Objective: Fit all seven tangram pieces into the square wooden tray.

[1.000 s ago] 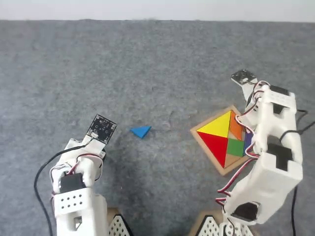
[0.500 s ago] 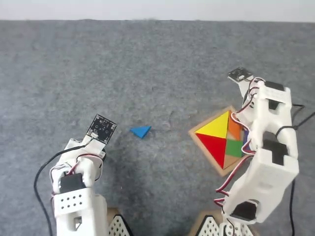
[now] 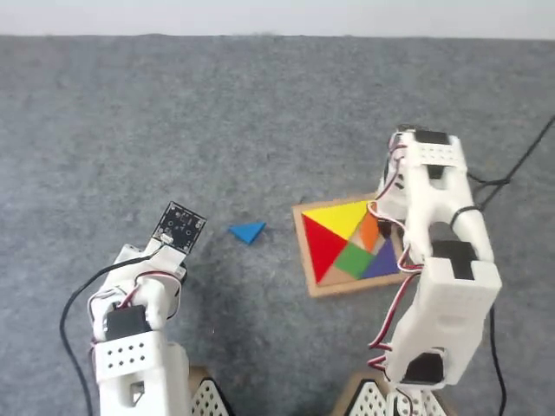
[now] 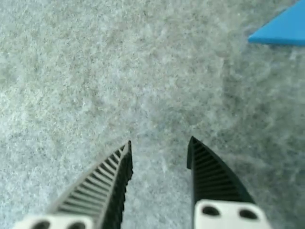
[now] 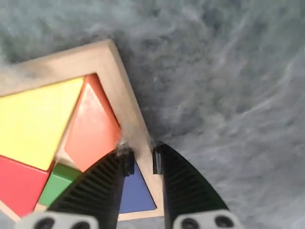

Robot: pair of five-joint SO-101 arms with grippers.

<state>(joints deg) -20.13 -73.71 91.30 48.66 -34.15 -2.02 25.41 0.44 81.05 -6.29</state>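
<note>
The square wooden tray (image 3: 305, 254) lies right of centre on the grey carpet, holding yellow (image 3: 338, 217), red (image 3: 319, 247), orange, green and purple pieces. A small blue triangle (image 3: 249, 231) lies loose on the carpet to its left. My right gripper (image 5: 140, 160) is shut on the tray's rim (image 5: 125, 93) at its right side, one finger inside beside the orange piece (image 5: 93, 129), the other outside. My left gripper (image 4: 159, 152) is open just above bare carpet, short of the blue triangle (image 4: 281, 31).
Grey carpet covers the whole table, with open room behind and to the left of the tray. The right arm's white body (image 3: 438, 260) stands over the tray's right side. A black cable (image 3: 520, 160) trails off at the right.
The right arm has swung left with the tray's rim in its gripper. The tray has slid left and turned from a diamond stance to nearly square. The left arm and blue triangle have not moved.
</note>
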